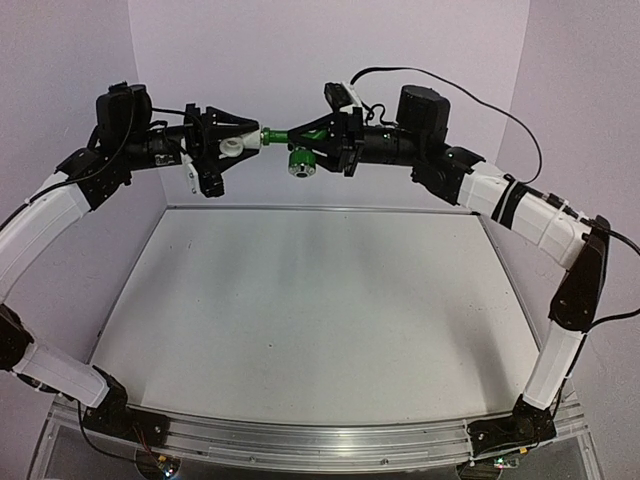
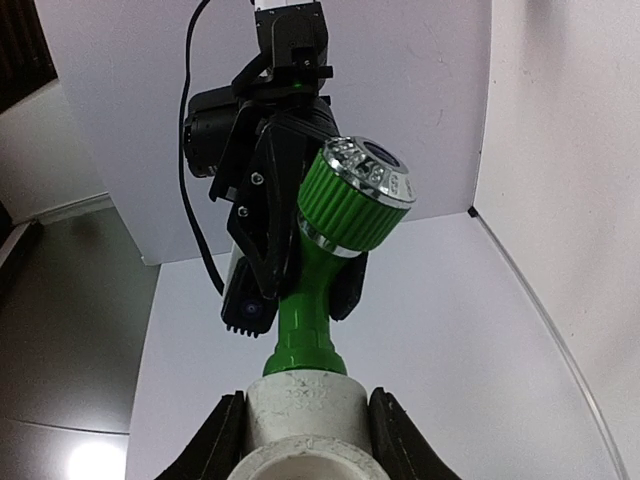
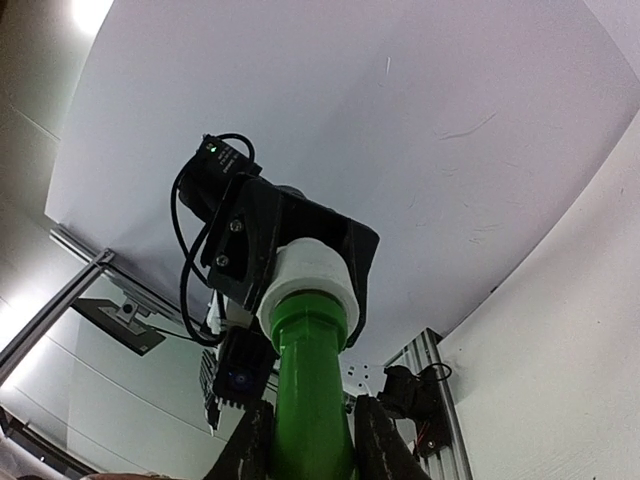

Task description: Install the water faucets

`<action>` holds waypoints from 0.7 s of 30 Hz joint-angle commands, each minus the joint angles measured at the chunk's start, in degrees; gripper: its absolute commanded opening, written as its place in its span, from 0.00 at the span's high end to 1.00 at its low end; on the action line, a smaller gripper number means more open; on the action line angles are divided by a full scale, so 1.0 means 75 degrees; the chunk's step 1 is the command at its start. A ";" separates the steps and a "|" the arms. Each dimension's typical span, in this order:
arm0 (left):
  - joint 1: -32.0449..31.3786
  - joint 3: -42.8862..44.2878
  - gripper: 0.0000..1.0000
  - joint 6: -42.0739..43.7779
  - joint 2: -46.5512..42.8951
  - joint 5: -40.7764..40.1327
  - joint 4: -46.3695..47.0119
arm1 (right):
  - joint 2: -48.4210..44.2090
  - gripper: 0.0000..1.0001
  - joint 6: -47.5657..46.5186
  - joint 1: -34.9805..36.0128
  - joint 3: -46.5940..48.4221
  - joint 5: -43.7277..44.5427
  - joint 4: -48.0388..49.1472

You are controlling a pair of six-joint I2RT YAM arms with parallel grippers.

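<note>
Both arms are raised high above the table and meet nose to nose. The green faucet (image 1: 300, 150) is held level between them, its stem end seated in the white fitting (image 1: 238, 145). My left gripper (image 1: 228, 146) is shut on the white fitting (image 2: 305, 412), with black fingers (image 2: 400, 440) pressed on both its sides. My right gripper (image 1: 330, 135) is shut on the green faucet stem (image 3: 310, 400). The faucet's round chrome-faced knob (image 2: 362, 190) hangs down from the stem and points toward the table. In the right wrist view the white fitting (image 3: 305, 275) caps the green stem.
The white tabletop (image 1: 310, 300) lies far below both grippers. White walls (image 1: 330, 40) close the back and sides. An aluminium rail (image 1: 300, 440) with the arm bases runs along the near edge. A black cable (image 1: 500, 110) loops behind the right arm.
</note>
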 commanded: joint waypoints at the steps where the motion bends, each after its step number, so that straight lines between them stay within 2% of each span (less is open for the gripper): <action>1: -0.0198 -0.0335 1.00 0.2469 -0.0762 0.0471 -0.0526 | -0.0203 1.00 0.0791 -0.0113 -0.0182 0.1054 0.1242; 3: -0.0196 -0.0353 1.00 0.1613 -0.0902 0.0597 -0.0525 | -0.0210 0.85 0.0490 -0.0115 -0.0167 0.1073 0.1195; 4: -0.0196 -0.0335 1.00 0.1082 -0.0962 0.0618 -0.0495 | -0.0237 0.73 0.0289 -0.0127 -0.0174 0.1025 0.1109; 6: -0.0187 -0.0213 1.00 -0.0572 -0.0992 0.0632 -0.0245 | -0.0402 0.46 -0.0038 -0.0227 -0.0298 0.0891 0.0963; 10: -0.0185 -0.0204 1.00 -0.3810 -0.0806 0.0115 0.0589 | -0.1206 0.09 -0.1302 -0.0773 -0.1171 0.1092 0.0661; 12: -0.0178 -0.0216 1.00 -0.5455 -0.0641 -0.0286 0.0994 | -0.1664 0.03 -0.2821 -0.0975 -0.1341 0.1235 -0.0039; 14: -0.0164 -0.0164 1.00 -0.6826 -0.0358 -0.0820 0.1125 | -0.1947 0.02 -0.4836 -0.0991 -0.1185 0.1731 -0.1302; 16: -0.0147 -0.0057 1.00 -0.8008 -0.0128 -0.1520 0.1101 | -0.2277 0.02 -0.6177 -0.0992 -0.1374 0.1870 -0.1535; 18: -0.0008 -0.0031 1.00 -0.9117 -0.0083 -0.1882 0.0982 | -0.2420 0.02 -0.7123 -0.0981 -0.1326 0.1746 -0.1819; 21: 0.0252 0.0127 1.00 -1.0858 -0.0145 -0.1879 0.0705 | -0.2563 0.02 -0.8170 -0.0977 -0.1344 0.1322 -0.2048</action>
